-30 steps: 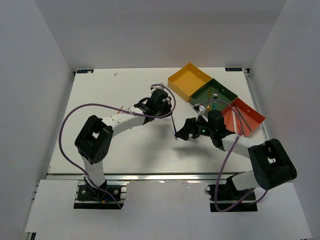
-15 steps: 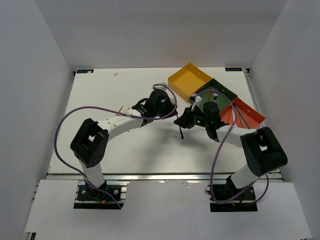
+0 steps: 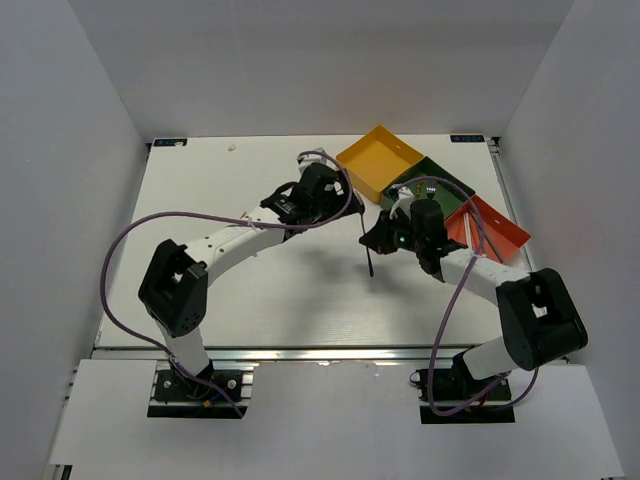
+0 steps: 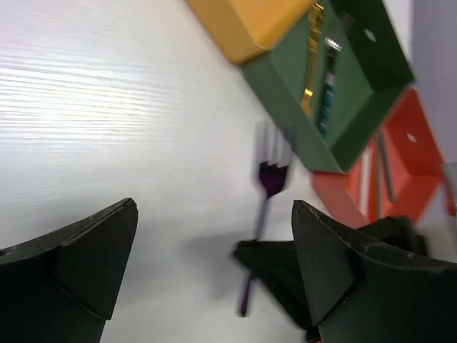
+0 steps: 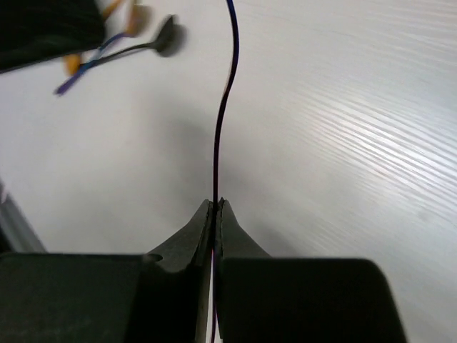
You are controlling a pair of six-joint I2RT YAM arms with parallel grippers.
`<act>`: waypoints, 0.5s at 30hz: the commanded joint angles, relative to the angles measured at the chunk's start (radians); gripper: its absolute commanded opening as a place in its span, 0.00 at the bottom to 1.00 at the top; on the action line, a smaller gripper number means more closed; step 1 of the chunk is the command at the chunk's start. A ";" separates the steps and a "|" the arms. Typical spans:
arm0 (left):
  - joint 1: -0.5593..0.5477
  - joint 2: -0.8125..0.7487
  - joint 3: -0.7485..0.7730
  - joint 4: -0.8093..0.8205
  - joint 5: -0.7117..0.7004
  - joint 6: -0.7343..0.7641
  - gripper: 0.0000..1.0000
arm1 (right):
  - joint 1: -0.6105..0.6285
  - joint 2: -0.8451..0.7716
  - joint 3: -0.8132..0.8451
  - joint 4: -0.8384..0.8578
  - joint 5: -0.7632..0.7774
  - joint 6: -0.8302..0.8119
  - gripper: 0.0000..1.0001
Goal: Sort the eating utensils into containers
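Observation:
My right gripper (image 3: pixel 373 240) (image 5: pixel 216 204) is shut on a purple fork (image 3: pixel 368 260) (image 5: pixel 223 121), which runs edge-on out of its closed jaws. In the left wrist view the fork (image 4: pixel 270 179) points its tines at the dark green tray (image 4: pixel 357 93) while the right fingers (image 4: pixel 275 261) pinch its handle. My left gripper (image 3: pixel 340 200) (image 4: pixel 214 207) is open and holds nothing, just behind and to the left of the fork. The yellow tray (image 3: pixel 380 160), green tray (image 3: pixel 432 190) and red-orange tray (image 3: pixel 492 230) sit in a row at the back right.
A gold fork (image 4: pixel 312 57) and a dark utensil (image 4: pixel 328 93) lie in the green tray. Grey chopsticks (image 3: pixel 485 238) lie in the red-orange tray. A dark spoon (image 5: pixel 153 41) and a few other utensils lie further out on the table. An orange piece (image 3: pixel 241 217) lies by the left arm.
The right gripper has shut on the purple fork's handle and moved toward the trays. The left gripper has let go of the fork, opened wide and drawn back.

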 commanded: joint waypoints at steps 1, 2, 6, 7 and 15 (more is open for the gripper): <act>0.000 -0.130 0.062 -0.193 -0.254 0.075 0.98 | -0.048 -0.050 0.144 -0.312 0.243 -0.008 0.00; 0.000 -0.171 0.064 -0.257 -0.282 0.090 0.98 | -0.067 -0.052 0.173 -0.360 0.326 -0.023 0.00; 0.001 -0.329 -0.010 -0.348 -0.370 0.187 0.98 | -0.151 0.002 0.349 -0.565 0.460 -0.127 0.00; 0.000 -0.365 -0.039 -0.359 -0.376 0.225 0.98 | -0.168 0.059 0.447 -0.654 0.481 -0.152 0.00; 0.006 -0.704 -0.398 -0.351 -0.449 0.377 0.98 | -0.320 0.334 0.826 -0.794 0.532 -0.223 0.00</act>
